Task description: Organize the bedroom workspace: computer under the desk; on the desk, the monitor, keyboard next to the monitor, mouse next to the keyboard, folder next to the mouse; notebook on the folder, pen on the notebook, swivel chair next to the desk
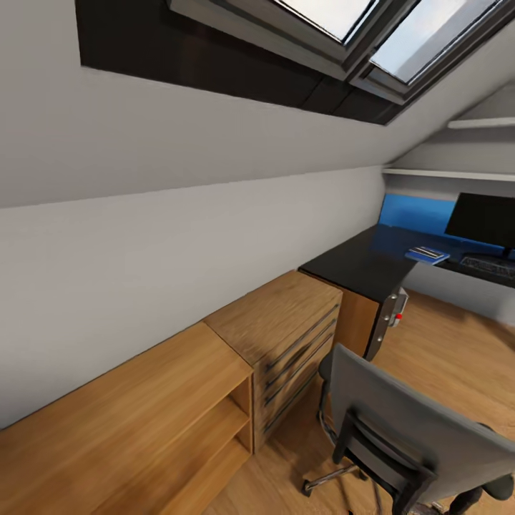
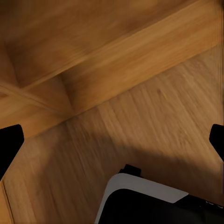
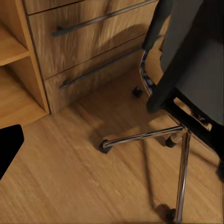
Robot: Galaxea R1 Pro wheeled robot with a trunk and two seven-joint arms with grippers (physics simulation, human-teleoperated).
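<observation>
The swivel chair [image 1: 415, 436] stands on the light wood floor [image 1: 443, 336] with its grey back toward the head camera, just in front of the low light-wood shelving [image 1: 143, 400] and the wooden drawer unit [image 1: 286, 336], and short of the desk [image 1: 357, 265]. In the right wrist view its chrome base [image 3: 149, 135] and casters rest on the floor near the drawer fronts.

The glossy black desk runs along the far wall under the sloped ceiling. On it the monitor [image 1: 483, 222] stands at the far right, the keyboard [image 1: 490, 266] lies in front of it, and the blue folder [image 1: 427, 255] lies to the keyboard's left with something light on top, too small to make out. The computer [image 1: 395, 311] stands under the desk's near end, red button showing.

The left gripper [image 2: 112, 144] has its two dark fingertips wide apart over bare floor beside the shelving. Of the right gripper, one dark fingertip [image 3: 8, 144] shows at the frame's edge; I cannot tell how its jaws stand.

A skylight [image 1: 372, 21] is set in the slope above.
</observation>
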